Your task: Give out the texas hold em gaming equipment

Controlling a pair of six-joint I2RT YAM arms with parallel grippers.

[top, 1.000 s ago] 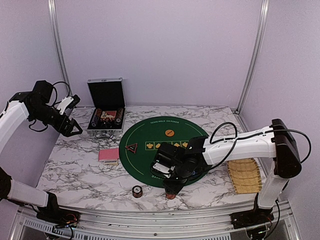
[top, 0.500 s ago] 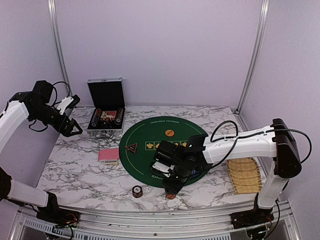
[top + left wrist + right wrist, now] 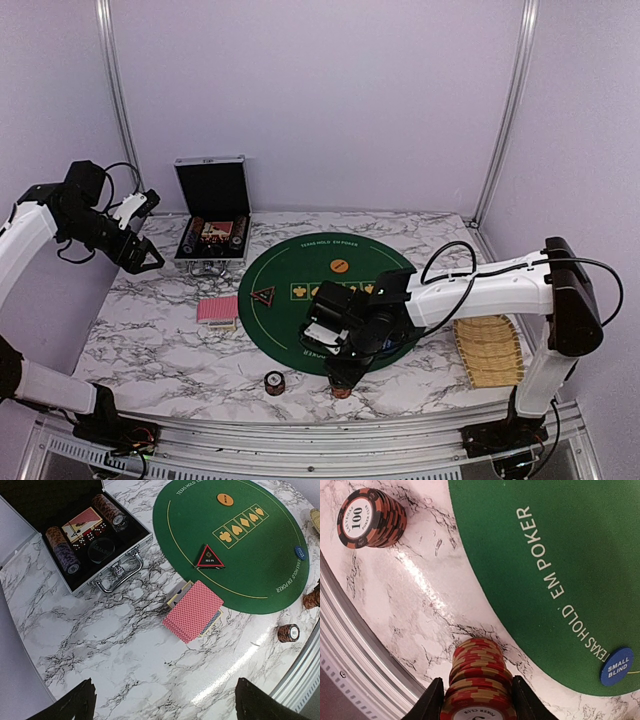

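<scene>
Top external view: right gripper [image 3: 343,376] is down at the near edge of the table [image 3: 150,340], w/ its arm reaching in across the green mat [image 3: 290,262]. Right wrist view shows it clamped on a chip stack [image 3: 477,672], one finger each side, both touching the stack's edge. Stack is red/tan striped and upright, its lower end over bare marble just outside the mat's rim; can't tell if it rests on the table or sits just above. Second chip stack [image 3: 370,517], top chip marked 100, stands on the marble to the left of it nr the table's front rail, apart from the held one. Blue button [image 3: 616,666], "small blind", lies on the mat right at its edge.

Left gripper [image 3: 164,692] hangs high over the table's left side, jaws spread wide, nothing btwn them. Left wrist view looks down on the rest. Deck of cards [image 3: 192,611], pink-red backs up and slightly fanned, is on marble just off the mat's left edge. Triangle marker [image 3: 209,557], "all in", sits on the mat nr that edge. Orange button [image 3: 225,499] is on the mat's far side, beyond the row of printed suit boxes. Case [image 3: 212,185] stands open at far left, off the mat, w/ more cards and two rolls of chips inside. Woven tray [image 3: 490,350] lies on the table's right side, apart from the mat.
</scene>
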